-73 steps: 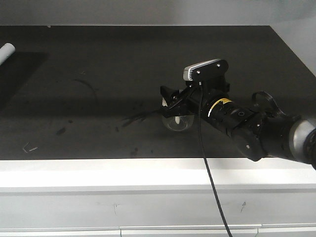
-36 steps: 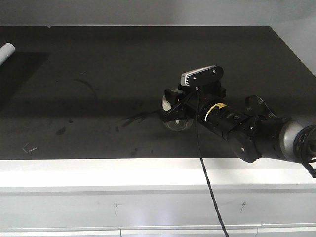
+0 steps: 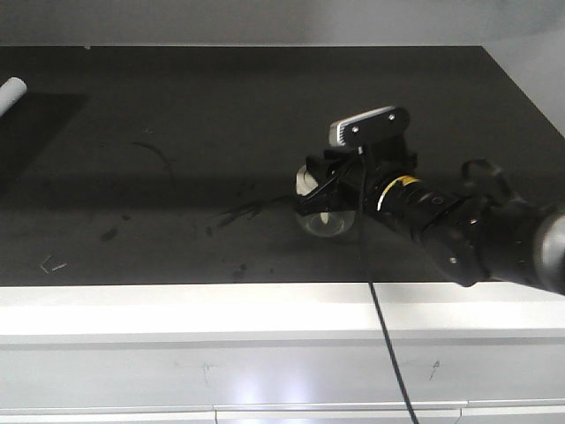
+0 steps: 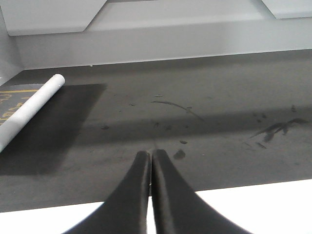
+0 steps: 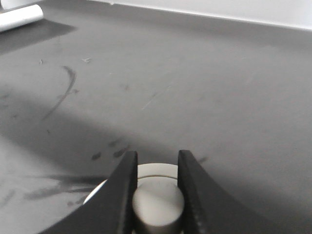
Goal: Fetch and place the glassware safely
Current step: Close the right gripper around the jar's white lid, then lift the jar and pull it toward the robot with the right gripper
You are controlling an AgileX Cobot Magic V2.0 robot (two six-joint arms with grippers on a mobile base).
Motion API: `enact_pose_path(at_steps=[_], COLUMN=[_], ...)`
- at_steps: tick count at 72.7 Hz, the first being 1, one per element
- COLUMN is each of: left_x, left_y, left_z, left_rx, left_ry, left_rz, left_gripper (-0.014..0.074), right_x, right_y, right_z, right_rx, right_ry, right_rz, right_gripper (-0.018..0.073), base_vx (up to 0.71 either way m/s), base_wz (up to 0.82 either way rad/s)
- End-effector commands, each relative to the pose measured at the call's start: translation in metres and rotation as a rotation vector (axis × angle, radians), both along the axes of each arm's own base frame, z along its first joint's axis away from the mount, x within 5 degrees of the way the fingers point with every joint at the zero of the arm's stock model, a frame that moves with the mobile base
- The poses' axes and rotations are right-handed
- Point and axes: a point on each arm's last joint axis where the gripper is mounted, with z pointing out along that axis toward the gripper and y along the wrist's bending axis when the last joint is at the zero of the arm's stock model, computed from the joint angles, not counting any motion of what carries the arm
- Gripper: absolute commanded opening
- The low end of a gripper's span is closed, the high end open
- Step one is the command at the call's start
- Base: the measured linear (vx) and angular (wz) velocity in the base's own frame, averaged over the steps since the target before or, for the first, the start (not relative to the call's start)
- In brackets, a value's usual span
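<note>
Black matting covers the tabletop (image 3: 177, 106), and the glass jar (image 3: 321, 223) sits right of its middle, closer to the front edge than the back. From the front view it cannot be told whether the jar's base touches the surface or hangs just above it.

The right gripper (image 5: 157, 156) reaches in low from the right edge. Its two fingers (image 5: 121, 195) are clenched on either side of the knob (image 5: 158, 208) atop the cream-white lid (image 5: 157, 171). That hold probably suits the jaw span better than the round glass body would. It looks risky, though: if the lid only rests on the jar, a lift could bring the lid up alone and leave the glass behind. A slow, level rise would likely be the safe choice.

The left gripper (image 4: 150, 155) is pressed shut on nothing, fingertip against fingertip. It sits outside the front view, looking across the tabletop, well apart from the jar, apparently parked out of the working arm's way.

A white roll (image 3: 11, 89) lies at the far left corner, clear of any likely carrying path.
</note>
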Motion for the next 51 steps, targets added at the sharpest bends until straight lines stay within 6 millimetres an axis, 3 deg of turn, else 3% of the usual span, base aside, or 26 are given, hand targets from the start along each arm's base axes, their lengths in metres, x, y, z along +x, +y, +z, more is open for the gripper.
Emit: enact_pose_path(at_steps=[1,12,23,51], left_x=[0.0,0.0,0.0,0.0], left_y=[-0.001,-0.001,-0.001,-0.001], left_z=[0.015,0.015,0.015,0.015], left_rx=[-0.014,-0.014,-0.014,-0.014], left_ry=[-0.088,-0.088,-0.088,-0.088], left_rz=[-0.011,-0.011,-0.011,-0.011], left_gripper=[-0.0007,-0.0007,-0.0007,-0.0007], right_x=[-0.012,-0.034,-0.069,-0.168], right_y=[-0.006,-0.015,-0.029,-0.061], right_z=[0.06,0.089,0.102,0.087], right_rx=[0.084,0.069,0.077,0.117], right_ry=[-0.193,-0.246,-0.292,-0.295], right_rz=[0.007,0.016,0.023,0.14], right_gripper=[-0.0003,-0.0001,-0.0001,-0.0001], base_vx=[0.0,0.0,0.0,0.0], base_wz=[0.0,0.0,0.0,0.0])
